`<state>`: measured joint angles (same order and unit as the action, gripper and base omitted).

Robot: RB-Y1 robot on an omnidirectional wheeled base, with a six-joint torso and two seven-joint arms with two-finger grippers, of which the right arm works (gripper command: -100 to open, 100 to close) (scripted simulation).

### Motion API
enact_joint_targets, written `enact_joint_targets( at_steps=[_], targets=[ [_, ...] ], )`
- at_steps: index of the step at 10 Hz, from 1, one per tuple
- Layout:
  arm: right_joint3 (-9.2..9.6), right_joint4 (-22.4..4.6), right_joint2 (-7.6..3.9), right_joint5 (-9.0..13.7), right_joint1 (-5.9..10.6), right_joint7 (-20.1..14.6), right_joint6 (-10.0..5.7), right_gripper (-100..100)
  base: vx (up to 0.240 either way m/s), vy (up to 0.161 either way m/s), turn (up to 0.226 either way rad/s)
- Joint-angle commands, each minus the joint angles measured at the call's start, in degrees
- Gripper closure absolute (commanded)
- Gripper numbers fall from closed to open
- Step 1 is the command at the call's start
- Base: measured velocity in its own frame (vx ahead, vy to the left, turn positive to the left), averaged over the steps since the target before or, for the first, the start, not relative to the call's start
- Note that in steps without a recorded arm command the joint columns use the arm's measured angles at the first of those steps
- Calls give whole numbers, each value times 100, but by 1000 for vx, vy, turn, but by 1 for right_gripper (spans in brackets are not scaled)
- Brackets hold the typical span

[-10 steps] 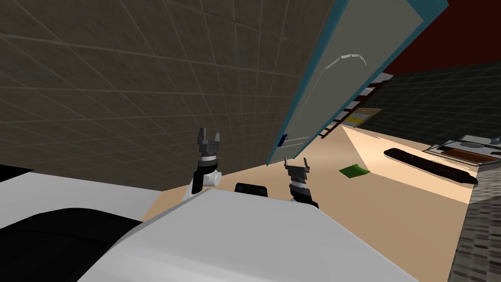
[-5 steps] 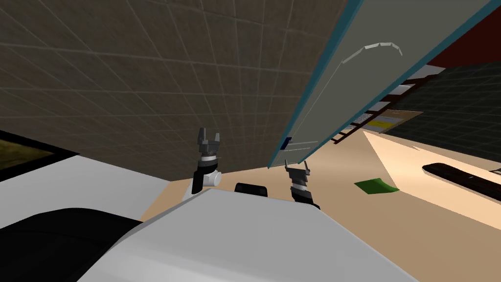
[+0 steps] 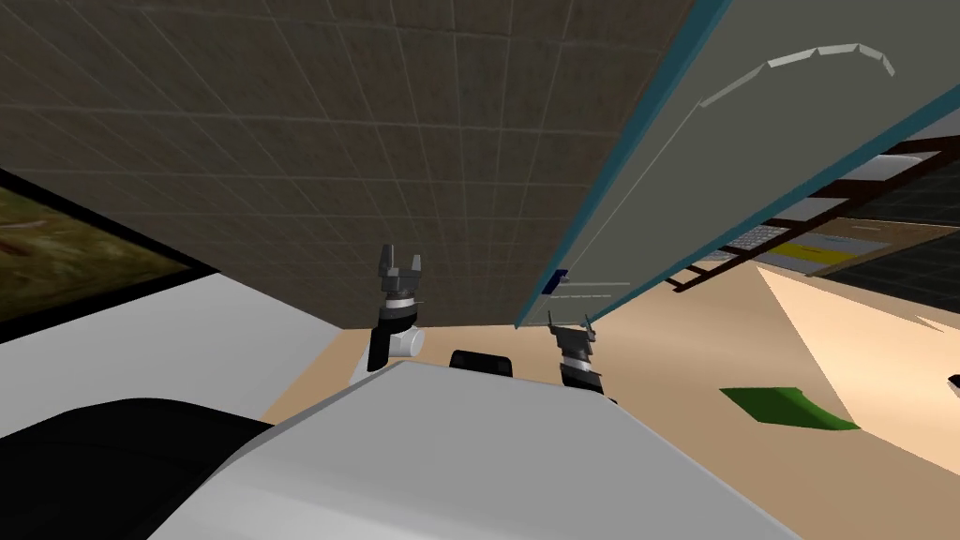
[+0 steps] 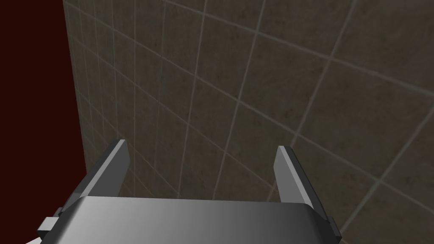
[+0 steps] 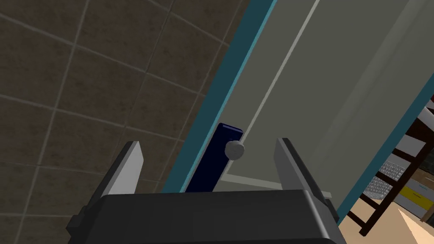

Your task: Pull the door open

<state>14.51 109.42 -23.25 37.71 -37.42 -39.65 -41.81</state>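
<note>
The grey door (image 3: 750, 141) with a teal edge (image 3: 600, 216) stands closed at the upper right of the head view. Low on it, by that edge, sit a dark blue plate (image 5: 214, 163) and a small round grey knob (image 5: 234, 149). My right gripper (image 5: 210, 156) is open still well short of the door, and the knob lies well beyond its fingers (image 5: 131, 163) without touching them. In the head view the right gripper (image 3: 572, 325) is right below the blue plate (image 3: 560, 277). My left gripper (image 3: 400, 260) is raised before the tiled wall, open and empty (image 4: 201, 165).
A brown tiled wall (image 3: 328, 141) rises left of the door. A picture frame (image 3: 56, 244) hangs at the far left. Past the door's hinge edge are a dark wooden ladder-like rack (image 3: 741, 248), tan floor and a green flat thing (image 3: 783, 405).
The whole head view has swung: door, rack and green thing slid right and grew, and the picture frame came in at the left. My right gripper sits slightly lower; the left is unchanged.
</note>
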Motion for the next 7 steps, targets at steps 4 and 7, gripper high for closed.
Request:
enact_joint_targets(
  at_steps=[4,7],
  targets=[
    [174,-274,-308,574,-81,-526,-196,-100,47,-181,247],
    [279,-438,-521,976,-138,-875,-306,-100,29,-150,237]
  ],
)
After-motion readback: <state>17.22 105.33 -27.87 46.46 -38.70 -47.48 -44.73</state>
